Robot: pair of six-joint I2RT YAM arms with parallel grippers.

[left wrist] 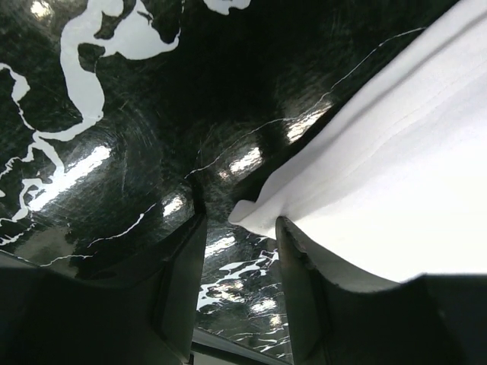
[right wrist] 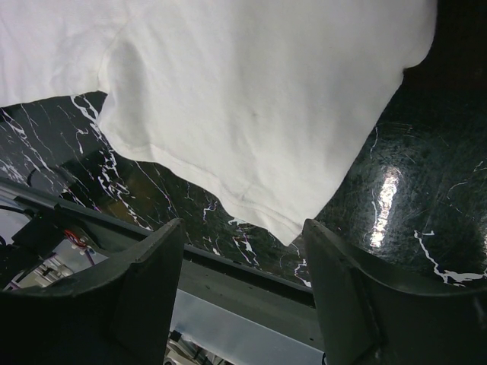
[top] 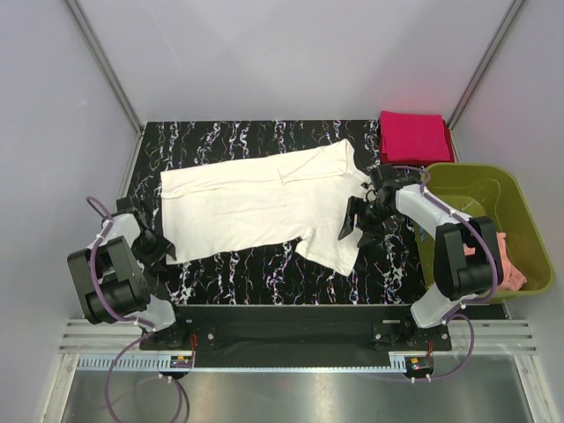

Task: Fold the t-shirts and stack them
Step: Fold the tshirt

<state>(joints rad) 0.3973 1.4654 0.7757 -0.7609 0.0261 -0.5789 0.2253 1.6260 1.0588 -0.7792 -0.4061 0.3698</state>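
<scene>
**Top external.** The cream-white t-shirt (top: 256,207) lies spread across the middle of the marble table (top: 229,141). The magenta-red t-shirt (top: 414,137) sits folded at the table's 1 o'clock corner, well apart. The left gripper (top: 163,248) is at the cream shirt's 8 o'clock corner. The right gripper (top: 352,220) is at its 3 o'clock edge, by a sleeve.

**Left wrist.** The fingers (left wrist: 183,281) stand moderately apart. The hem corner lies between them, against the right-hand finger, and is not pinched.
Risk: only the tip of the corner lies within reach. A closing here would likely catch very little cloth, which could slip out on lifting.

**Right wrist.** The fingers (right wrist: 152,289) are wide apart and hold nothing. The cloth's edge lies beyond them, towards 12 o'clock.
Risk: an advance along the table could push the edge into a ruck. Uneven lifting between the arms would skew the fold.
</scene>
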